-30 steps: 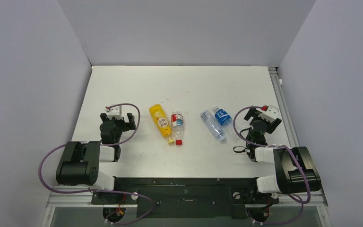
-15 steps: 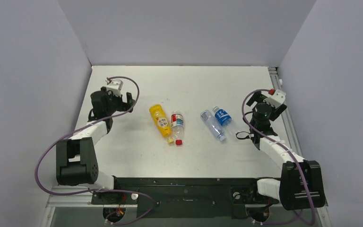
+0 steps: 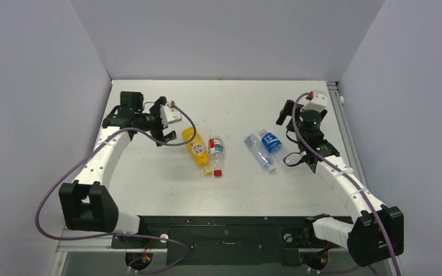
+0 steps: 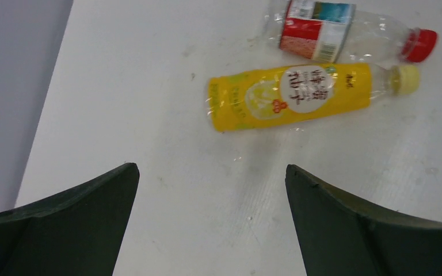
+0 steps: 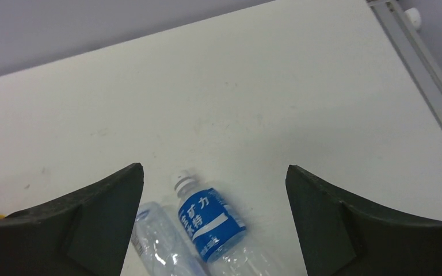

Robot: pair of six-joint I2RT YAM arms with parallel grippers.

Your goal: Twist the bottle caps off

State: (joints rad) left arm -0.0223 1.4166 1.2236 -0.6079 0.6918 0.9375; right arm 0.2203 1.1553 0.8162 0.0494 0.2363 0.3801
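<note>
Bottles [image 3: 216, 147] in pairs, gap between

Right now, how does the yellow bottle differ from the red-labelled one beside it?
The yellow juice bottle is wrapped in yellow; the red-label bottle is clear apart from its label. The yellow juice bottle has a yellow cap, the red-label bottle a red cap. Both lie on their sides, caps on.
</note>
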